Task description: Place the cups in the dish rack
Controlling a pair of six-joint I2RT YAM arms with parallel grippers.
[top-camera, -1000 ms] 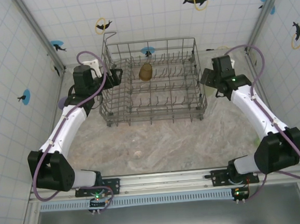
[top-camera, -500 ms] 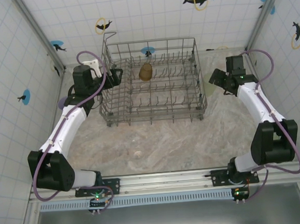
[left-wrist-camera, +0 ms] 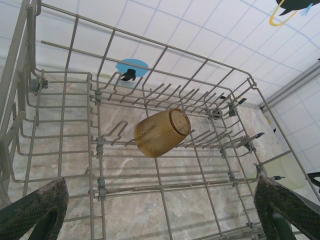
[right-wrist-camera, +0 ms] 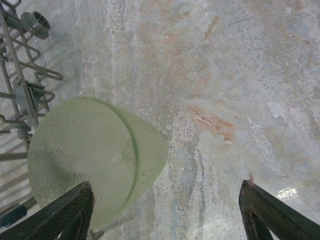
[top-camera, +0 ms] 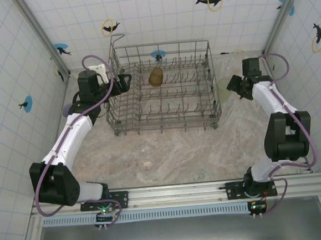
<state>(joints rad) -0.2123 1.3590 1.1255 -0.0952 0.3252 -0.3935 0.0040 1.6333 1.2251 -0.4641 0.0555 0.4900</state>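
Left pincer (left-wrist-camera: 160, 212) wide open over dish rack (top-camera: 171, 43), amber cup (left-wrist-camera: 162, 132) inside. Right pincer (right-wrist-camera: 167, 212) open over green cup (right-wrist-camera: 95, 155) on surface (right-wrist-camera: 225, 75).

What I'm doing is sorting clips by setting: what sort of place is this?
Probably a robot test booth, not a real kitchen: sticker-dotted tile walls box in a stone-look table, two arms are bolted to its near edge, and a dish rack stands on it.
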